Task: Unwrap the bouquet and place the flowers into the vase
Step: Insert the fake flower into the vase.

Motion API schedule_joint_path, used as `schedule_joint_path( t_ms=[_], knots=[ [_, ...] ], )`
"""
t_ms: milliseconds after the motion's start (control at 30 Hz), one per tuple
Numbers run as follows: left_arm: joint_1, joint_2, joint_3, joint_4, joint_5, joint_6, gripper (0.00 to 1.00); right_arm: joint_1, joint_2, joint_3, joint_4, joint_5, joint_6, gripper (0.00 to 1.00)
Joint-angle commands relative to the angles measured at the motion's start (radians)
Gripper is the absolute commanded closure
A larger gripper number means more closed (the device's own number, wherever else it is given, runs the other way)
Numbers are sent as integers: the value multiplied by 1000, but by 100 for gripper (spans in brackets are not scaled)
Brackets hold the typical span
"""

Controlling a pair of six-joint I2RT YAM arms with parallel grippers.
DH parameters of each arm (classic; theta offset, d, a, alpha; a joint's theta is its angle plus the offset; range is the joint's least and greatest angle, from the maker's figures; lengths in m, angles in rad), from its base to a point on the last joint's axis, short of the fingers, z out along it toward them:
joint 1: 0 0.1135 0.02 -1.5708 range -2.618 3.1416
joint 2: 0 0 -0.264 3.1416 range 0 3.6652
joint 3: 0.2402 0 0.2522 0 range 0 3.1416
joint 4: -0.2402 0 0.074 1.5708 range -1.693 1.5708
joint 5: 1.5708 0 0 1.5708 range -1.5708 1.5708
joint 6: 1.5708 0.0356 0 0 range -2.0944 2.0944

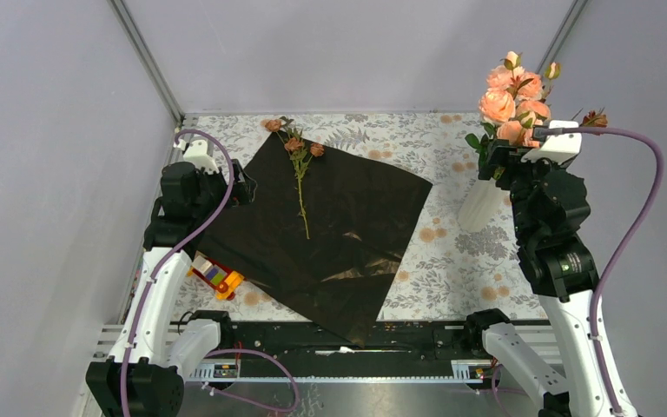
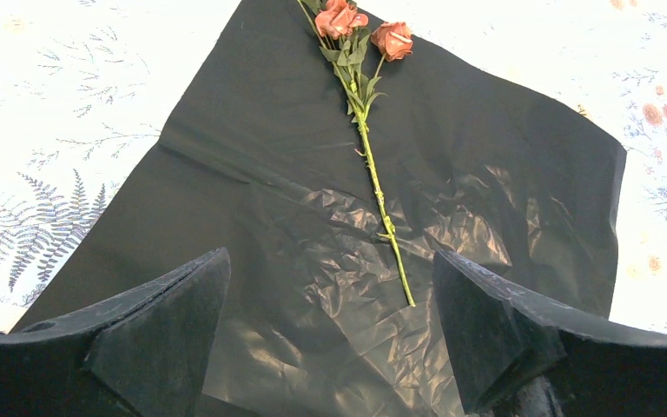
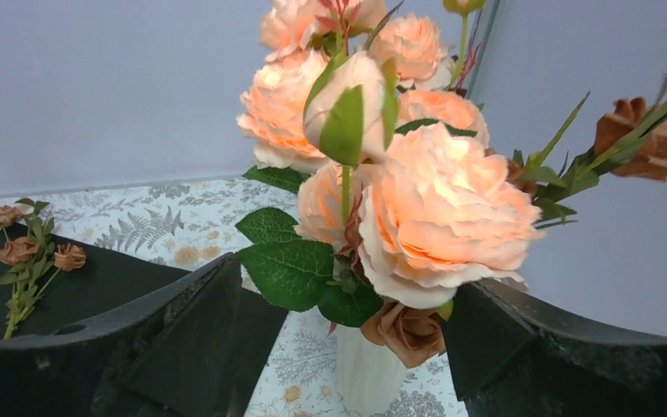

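Observation:
The bouquet lies unwrapped: its black wrapping paper (image 1: 330,234) (image 2: 226,156) is spread flat on the table. One thin stem with small brownish blooms (image 1: 300,187) (image 2: 373,174) (image 3: 30,252) rests on it. The peach-pink flowers (image 1: 514,95) (image 3: 443,208) stand in the white ribbed vase (image 1: 479,208) (image 3: 365,373) at the right. My right gripper (image 1: 499,161) (image 3: 353,278) is open just above the vase's mouth, its fingers on either side of the lowest blooms and holding nothing. My left gripper (image 1: 243,187) (image 2: 330,261) is open over the paper's left edge, empty.
A colourful toy-block car (image 1: 217,278) sits at the paper's near left corner, beside the left arm. The floral tablecloth (image 1: 452,269) shows between the paper and the vase. Grey walls close the table on three sides.

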Motion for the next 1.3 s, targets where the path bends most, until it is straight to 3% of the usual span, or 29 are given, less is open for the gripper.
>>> schedule_joint_path(
  t_ms=[0,233,500,667,733,833,1000,1267],
  knots=[
    [6,-11,-4,38,21,-5,6,-3,13,73,-28,17,16,17],
    [6,-17,-5,38,17,-3,6,-3,47,50,-11,43,22,46],
    [6,-19,-6,37,19,-4,5,-2,83,-39,81,92,-13,63],
    [6,-18,-8,38,21,-14,6,-3,79,-50,71,95,-11,65],
    [6,-13,-6,42,27,-21,6,-3,55,-49,61,85,-4,63],
    [6,-11,-8,50,35,-49,6,-3,20,-28,20,73,9,50],
    [5,-21,-11,71,20,-100,7,-3,-39,8,-81,39,46,17],
    [-20,-28,-98,180,16,-262,9,-3,-124,2,-213,-100,186,9]
  ],
)
